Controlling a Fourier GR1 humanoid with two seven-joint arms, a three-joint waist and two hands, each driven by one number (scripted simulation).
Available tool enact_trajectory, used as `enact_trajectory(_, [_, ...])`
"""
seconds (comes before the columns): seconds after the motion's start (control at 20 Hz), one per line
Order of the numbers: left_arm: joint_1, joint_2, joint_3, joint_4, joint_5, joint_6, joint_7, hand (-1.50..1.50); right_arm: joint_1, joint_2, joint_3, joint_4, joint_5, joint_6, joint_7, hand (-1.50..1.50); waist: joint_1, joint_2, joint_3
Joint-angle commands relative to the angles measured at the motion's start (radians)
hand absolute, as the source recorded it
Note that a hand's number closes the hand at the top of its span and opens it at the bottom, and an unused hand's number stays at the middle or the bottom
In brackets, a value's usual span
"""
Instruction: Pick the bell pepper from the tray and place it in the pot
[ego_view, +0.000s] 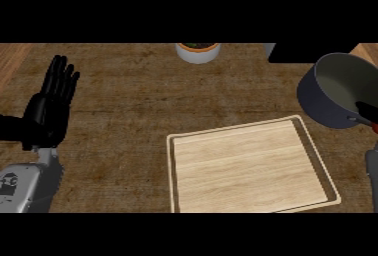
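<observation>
Pepper: only a red sliver shows at the right edge, touching the near rim of the pot, off the tray. A dark bit of my right robot hand lies against it; whether it grasps the pepper, I cannot tell. My right forearm comes up just below. The pot sits just beyond the tray's far right corner. Tray is pale wood on the brown tabletop. My left robot hand rests at the left edge, released, fingers straight up. A white planter is at the far edge.
</observation>
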Motion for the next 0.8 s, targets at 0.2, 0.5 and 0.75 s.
enact_trajectory(0.2, [0.026,0.022,0.027,-0.006,0.01,-0.032,0.004,0.0,0.096,0.066,-0.075,-0.256,-0.135,-0.146,-0.025,-1.5,-0.012,-0.001,0.004])
enact_trajectory(0.5, [0.012,-0.026,0.004,-0.028,-0.038,0.023,0.013,0.0,0.287,0.094,-0.114,-0.429,-0.244,-0.21,-0.143,-1.5,-0.01,0.001,0.005])
enact_trajectory(0.75, [0.043,-0.028,0.018,-0.016,-0.023,-0.014,-0.02,0.0,0.512,0.157,-0.136,-0.607,-0.442,-0.256,-0.293,-1.5,-0.017,0.0,0.005])
